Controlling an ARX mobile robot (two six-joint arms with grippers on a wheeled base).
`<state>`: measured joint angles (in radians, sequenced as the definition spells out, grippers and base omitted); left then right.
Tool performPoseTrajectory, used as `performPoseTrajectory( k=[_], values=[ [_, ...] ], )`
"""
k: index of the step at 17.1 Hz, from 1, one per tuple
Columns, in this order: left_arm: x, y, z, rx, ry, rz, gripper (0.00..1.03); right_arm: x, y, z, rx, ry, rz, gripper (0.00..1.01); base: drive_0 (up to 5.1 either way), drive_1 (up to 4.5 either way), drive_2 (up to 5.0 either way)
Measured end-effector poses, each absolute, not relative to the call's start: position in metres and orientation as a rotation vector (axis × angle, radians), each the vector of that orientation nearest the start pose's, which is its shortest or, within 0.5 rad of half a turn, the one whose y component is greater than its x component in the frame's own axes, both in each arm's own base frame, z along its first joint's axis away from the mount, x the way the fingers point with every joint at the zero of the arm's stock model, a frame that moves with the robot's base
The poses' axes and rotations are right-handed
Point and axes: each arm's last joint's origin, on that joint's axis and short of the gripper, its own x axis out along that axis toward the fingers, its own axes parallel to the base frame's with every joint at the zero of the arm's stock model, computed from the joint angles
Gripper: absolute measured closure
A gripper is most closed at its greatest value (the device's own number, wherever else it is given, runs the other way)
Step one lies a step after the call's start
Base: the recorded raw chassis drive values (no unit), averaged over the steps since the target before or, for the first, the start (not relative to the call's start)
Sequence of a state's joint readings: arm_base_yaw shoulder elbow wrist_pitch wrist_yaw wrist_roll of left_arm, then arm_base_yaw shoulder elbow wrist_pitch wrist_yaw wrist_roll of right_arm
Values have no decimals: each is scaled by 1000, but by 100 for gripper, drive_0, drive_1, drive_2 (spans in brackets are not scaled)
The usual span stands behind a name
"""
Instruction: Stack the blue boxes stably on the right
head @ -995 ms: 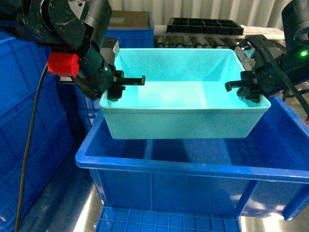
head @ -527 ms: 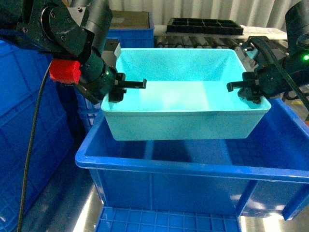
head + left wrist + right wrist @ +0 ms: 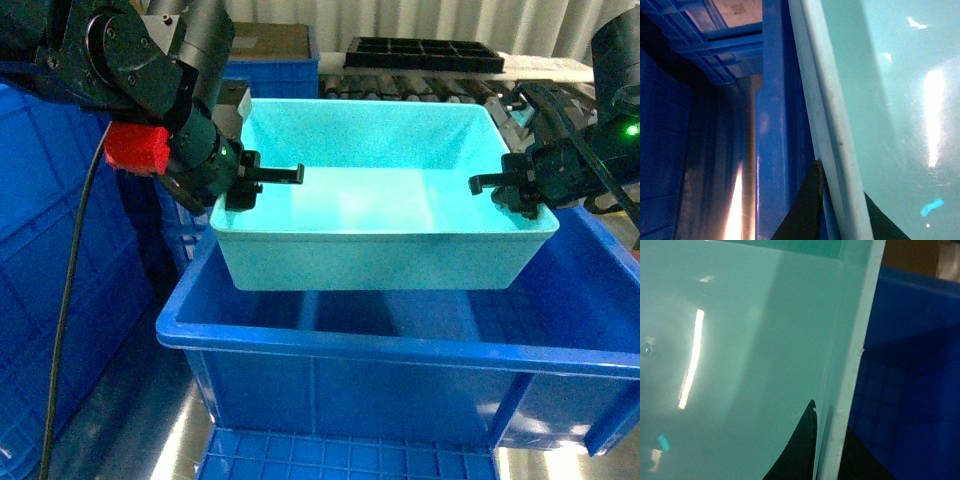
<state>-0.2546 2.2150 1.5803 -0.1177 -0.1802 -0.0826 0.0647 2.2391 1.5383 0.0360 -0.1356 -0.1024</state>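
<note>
tub [image 3: 385,215]: light turquoise, empty, level, held by both short rims between the grippers
crate [image 3: 400,350]: royal blue, directly under the tub

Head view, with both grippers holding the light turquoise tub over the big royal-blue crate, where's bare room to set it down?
Bare crate floor shows right of the light turquoise plastic tub, inside the royal-blue crate near its right wall. The tub's own floor is bare. Crowded: both short rims, pinched by the left gripper and right gripper.
</note>
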Motion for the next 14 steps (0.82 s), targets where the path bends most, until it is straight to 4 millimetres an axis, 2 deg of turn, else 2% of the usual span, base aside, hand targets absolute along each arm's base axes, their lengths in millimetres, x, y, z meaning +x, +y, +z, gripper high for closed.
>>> performPoseTrajectory(
  k=[11,13,14],
  values=[
    [469,-118,156,96,722,-35,97,484,36,138,-86,642,226,94,0,0,0],
    [469,-117,156,177,718,-25,79,484,34,138,-203,634,223,74,0,0,0],
    [470,-114,156,220,720,-12,67,484,33,139,-249,630,213,63,0,0,0]
  ],
)
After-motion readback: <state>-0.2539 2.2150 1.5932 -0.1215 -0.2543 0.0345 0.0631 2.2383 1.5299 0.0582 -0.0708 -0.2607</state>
